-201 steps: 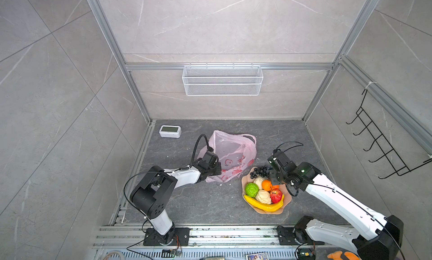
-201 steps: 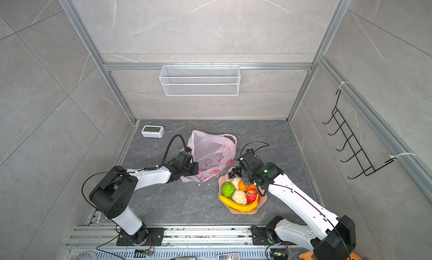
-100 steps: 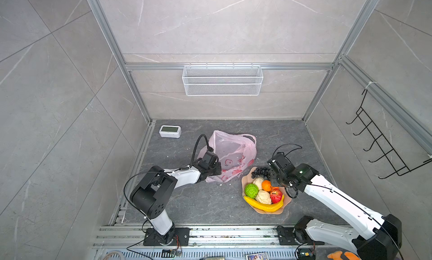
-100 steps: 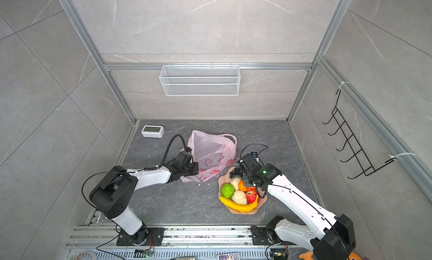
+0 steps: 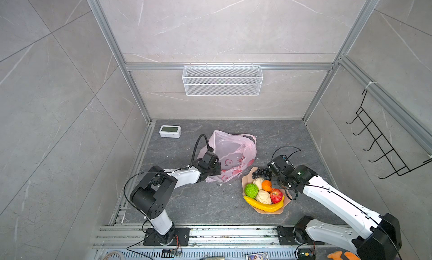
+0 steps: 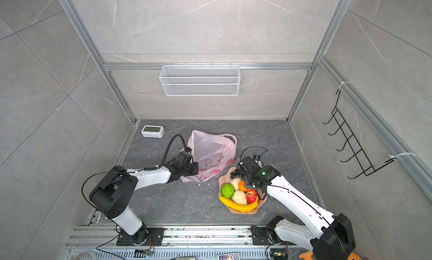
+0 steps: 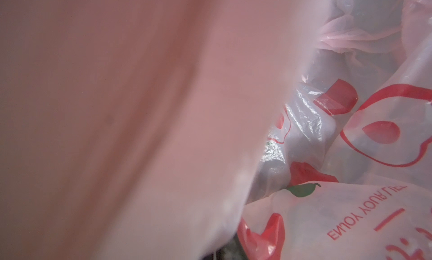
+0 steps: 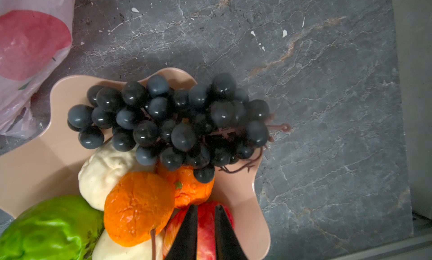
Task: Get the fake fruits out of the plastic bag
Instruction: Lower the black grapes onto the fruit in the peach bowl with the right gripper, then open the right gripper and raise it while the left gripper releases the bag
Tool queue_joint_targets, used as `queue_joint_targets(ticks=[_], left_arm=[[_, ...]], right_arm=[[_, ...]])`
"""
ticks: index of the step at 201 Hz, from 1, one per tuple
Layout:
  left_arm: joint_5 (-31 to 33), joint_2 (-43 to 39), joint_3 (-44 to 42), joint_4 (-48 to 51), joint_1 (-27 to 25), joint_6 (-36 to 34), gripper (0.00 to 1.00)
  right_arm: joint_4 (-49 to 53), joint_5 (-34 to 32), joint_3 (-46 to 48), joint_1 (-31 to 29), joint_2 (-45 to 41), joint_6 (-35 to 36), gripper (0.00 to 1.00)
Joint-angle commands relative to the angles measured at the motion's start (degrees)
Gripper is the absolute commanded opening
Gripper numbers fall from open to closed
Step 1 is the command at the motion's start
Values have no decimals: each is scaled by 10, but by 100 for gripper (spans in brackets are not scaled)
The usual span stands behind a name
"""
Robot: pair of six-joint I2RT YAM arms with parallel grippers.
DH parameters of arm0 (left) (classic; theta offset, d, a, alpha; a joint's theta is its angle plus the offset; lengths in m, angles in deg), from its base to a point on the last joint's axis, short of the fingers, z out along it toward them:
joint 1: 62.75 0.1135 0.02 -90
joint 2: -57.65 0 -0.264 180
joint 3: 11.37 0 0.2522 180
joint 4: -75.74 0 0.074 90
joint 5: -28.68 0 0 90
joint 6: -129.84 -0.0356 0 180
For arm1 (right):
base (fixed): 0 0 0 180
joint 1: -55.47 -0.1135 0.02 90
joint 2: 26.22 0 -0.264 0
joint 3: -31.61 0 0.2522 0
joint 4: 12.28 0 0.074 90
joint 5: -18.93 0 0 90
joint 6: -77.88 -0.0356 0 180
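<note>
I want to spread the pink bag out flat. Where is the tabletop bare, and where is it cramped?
Bare: the back right corner of the tabletop, between plastic bag and right wall; also the front strip between the left arm's base and the dish. Crowded: the gap between bag and dish, where the grapes and right gripper sit.

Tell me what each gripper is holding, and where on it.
The left gripper pinches the plastic bag by its edge nearest that arm. The right gripper holds nothing; its jaws stand slightly apart by the peach-pink dish.
</note>
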Motion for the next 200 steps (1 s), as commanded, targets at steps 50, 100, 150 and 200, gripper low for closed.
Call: queue_joint_targets(ticks=[50,100,150,200], left_arm=[[3,-14,2,5,4,3,4],[8,-17,21,19,10,-21,4],[2,26,160,109,10,-51,4],[31,141,366,196,20,-90,4]], right_arm=[[14,-31,-9,2,-27,-7,24],[-45,-43,-9,2,-107,13,38],[-136,-44,48,2,-242,27,53],[-184,-67,133,2,-365,36,70]])
